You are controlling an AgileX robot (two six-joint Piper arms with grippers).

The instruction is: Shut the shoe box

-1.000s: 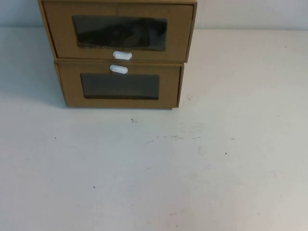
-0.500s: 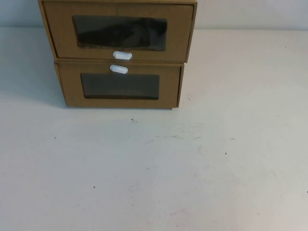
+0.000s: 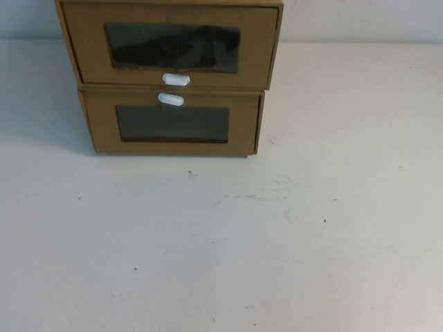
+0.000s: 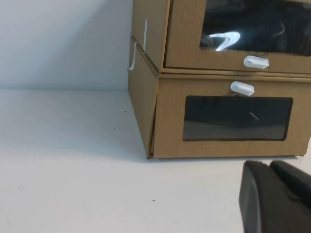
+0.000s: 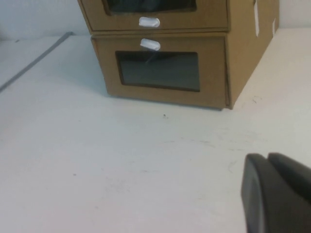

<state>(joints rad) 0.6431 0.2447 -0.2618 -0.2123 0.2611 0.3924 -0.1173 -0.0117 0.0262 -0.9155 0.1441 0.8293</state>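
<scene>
The shoe box [image 3: 169, 43] is sitting at the far left-of-centre part of the white counter [image 3: 277, 242], stacked on top of a second cardboard box [image 3: 172, 123]. Its front panel is showing a wide clear window [image 3: 173, 47] with a small white pull tab [image 3: 176, 79] just below it. The lower box is carrying its own white tab [image 3: 171, 99] above its window, so the two tabs are lying close together, one over the other. The upper front looks nearly flush with its shell; I cannot tell whether it is fully pushed in.

My left claw [image 4: 274, 196] is hanging low over the counter, well short of the lower box and apart from it. I am seeing only a dark part of it, so I cannot tell how far open it is.

My right claw [image 5: 277, 194] is hanging over the counter further out from the boxes, touching nothing that I can see. Its opening is likewise something I cannot tell.
</scene>
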